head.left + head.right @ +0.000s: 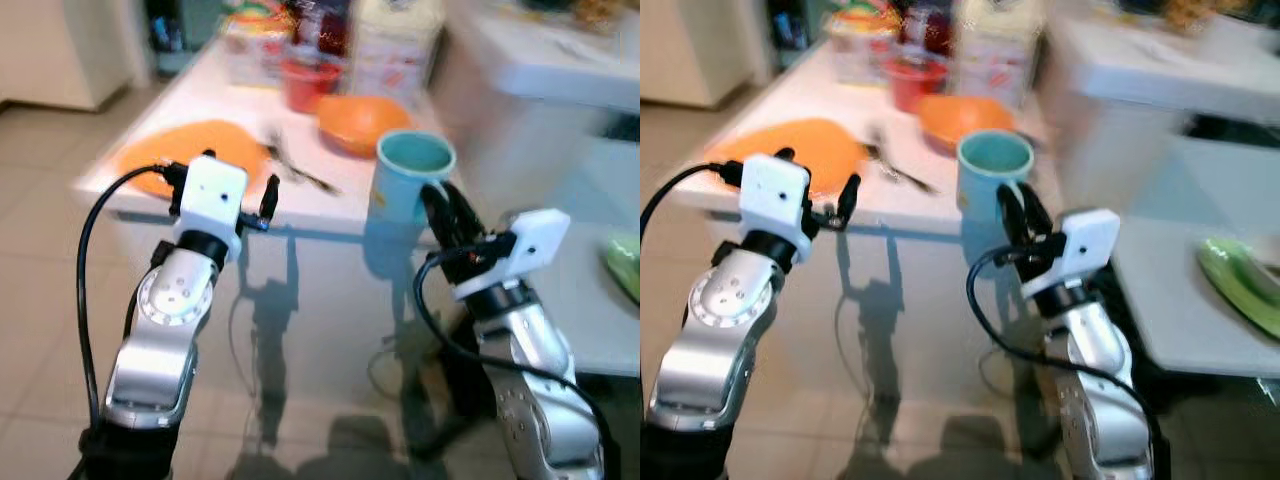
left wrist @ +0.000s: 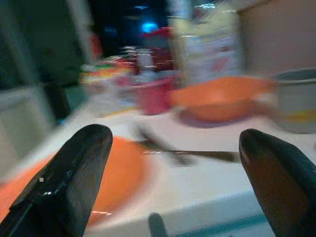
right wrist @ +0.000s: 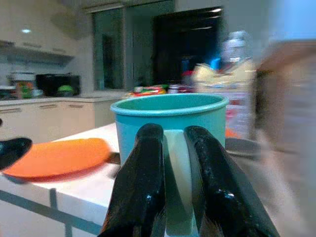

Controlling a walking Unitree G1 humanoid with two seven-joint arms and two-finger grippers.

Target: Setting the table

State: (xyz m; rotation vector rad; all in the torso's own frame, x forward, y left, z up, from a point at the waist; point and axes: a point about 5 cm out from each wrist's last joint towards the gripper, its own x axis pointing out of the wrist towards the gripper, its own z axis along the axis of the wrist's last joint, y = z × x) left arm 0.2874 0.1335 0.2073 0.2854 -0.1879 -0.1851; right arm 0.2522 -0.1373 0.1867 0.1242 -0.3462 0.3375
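Note:
A teal mug hangs in the air at the front edge of the white table. My right gripper is shut on its handle; in the right wrist view the two fingers squeeze the pale handle below the mug. Further left, my left gripper is open just before the table edge, holding nothing. In front of it lie an orange plate and a dark fork. An orange bowl sits behind the mug.
A red cup, bottles and packets crowd the table's back. A white counter rises at the right. A lower white surface carries a green thing. Tiled floor lies below.

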